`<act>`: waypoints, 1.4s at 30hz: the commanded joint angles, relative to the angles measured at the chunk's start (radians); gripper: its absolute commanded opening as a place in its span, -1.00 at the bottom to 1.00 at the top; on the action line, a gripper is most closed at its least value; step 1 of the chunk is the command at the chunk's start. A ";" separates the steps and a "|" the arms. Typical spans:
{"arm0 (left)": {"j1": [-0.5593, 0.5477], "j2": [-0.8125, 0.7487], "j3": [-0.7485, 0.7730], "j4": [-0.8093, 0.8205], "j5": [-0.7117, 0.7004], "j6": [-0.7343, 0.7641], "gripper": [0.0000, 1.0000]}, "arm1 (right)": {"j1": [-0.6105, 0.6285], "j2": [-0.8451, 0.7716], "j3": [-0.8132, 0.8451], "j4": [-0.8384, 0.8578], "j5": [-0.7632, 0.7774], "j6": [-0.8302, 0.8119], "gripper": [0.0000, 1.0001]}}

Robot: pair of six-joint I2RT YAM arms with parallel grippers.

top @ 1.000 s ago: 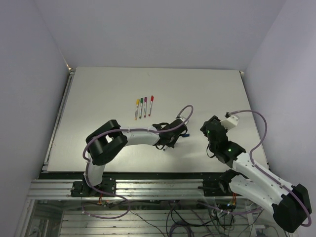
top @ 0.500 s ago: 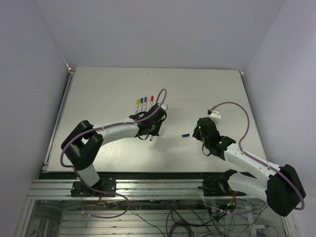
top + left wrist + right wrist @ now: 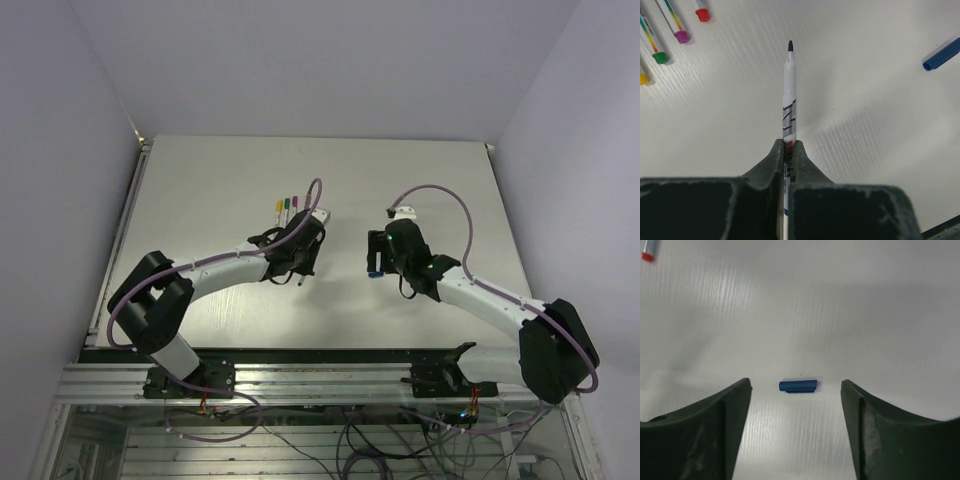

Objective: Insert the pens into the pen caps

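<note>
Beside four capped silvery pens (image 3: 675, 26), left gripper (image 3: 788, 145) pinches one bare dark-tipped pen (image 3: 790, 100); right gripper (image 3: 795, 382) gapes over one short blue plastic cap (image 3: 798, 385).

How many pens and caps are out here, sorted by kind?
Capped pens: 4 (yellow, green, purple, red)
Uncapped pen: 1
Loose blue cap: 1
Total: 6
</note>
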 commanded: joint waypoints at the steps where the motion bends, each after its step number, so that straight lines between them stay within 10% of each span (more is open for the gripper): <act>1: 0.024 -0.010 -0.003 0.071 0.079 -0.008 -0.86 | -0.001 0.044 0.064 -0.059 -0.089 -0.163 0.55; 19: 0.054 0.010 -0.007 0.078 0.133 -0.016 -0.86 | 0.000 0.090 0.039 0.015 -0.168 -0.128 0.41; 42: 0.058 0.039 0.009 0.078 0.165 0.008 -0.86 | 0.000 0.060 -0.006 -0.184 -0.104 0.603 0.13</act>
